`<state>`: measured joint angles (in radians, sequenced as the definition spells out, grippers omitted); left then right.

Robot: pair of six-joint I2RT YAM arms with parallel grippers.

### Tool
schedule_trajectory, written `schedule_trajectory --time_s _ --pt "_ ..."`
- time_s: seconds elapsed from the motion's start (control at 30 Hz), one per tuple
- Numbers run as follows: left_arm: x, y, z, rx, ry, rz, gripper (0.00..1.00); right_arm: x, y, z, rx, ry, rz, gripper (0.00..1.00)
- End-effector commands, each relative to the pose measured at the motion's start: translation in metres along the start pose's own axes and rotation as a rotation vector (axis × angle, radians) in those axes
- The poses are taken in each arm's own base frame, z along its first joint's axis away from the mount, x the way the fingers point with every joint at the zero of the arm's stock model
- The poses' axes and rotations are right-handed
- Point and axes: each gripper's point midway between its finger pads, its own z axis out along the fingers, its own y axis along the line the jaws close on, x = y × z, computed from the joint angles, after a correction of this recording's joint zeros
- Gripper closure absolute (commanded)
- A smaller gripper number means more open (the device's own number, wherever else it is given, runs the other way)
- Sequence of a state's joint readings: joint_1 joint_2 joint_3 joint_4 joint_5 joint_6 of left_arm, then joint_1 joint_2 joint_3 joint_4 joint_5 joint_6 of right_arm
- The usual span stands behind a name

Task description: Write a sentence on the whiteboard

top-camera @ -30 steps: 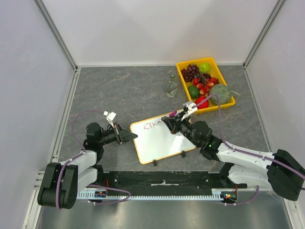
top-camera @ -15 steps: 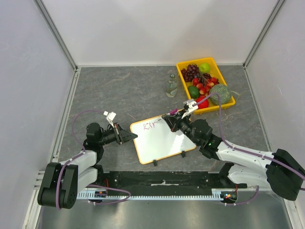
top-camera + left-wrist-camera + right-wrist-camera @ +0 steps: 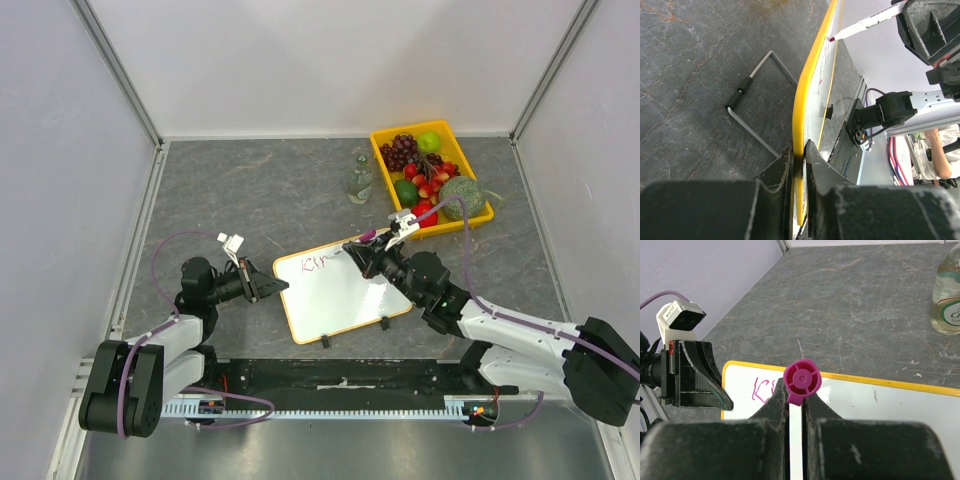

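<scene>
From the right gripper outward: clamped narrow on a purple marker, cap end up toward the wrist camera, tip down at the whiteboard. Just left of the tip, the first few pink letters of the sentence, tucked into the board's far left corner. To the right of the pen, nothing but blank white along the board's long axis, left to right across the front of both arms. So probably a rightward drag for the next letters, away from the left arm and back toward the right arm's own side. Far better placed for the writing line than the other arm.

At the short left edge, the left gripper, pinched narrow on the board's yellow rim, by the look of it steadying rather than writing. Behind the board, a wire stand on the grey stone-patterned table; hard to tell how steeply propped. Well apart from the pen's path, off to the far right, a glass bottle and a yellow tray of fruit. Plenty of free board ahead on the upper line.
</scene>
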<state>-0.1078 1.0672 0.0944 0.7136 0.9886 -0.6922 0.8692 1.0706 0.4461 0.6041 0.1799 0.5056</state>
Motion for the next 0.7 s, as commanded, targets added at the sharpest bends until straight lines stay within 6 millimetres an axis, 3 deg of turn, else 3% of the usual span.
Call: schedule_trajectory --time_s 0.0,0.3,0.67 --pt "-0.007 -0.001 0.002 0.008 -0.012 0.054 0.98 0.010 -0.006 -0.007 0.010 0.031 -0.007 1.00" --pt "-0.007 -0.001 0.002 0.008 -0.011 0.053 0.98 0.014 -0.004 -0.014 -0.010 0.042 0.000 1.00" --pt "-0.008 -0.001 0.002 0.008 -0.011 0.051 0.98 -0.037 0.015 -0.014 -0.049 -0.073 0.024 1.00"
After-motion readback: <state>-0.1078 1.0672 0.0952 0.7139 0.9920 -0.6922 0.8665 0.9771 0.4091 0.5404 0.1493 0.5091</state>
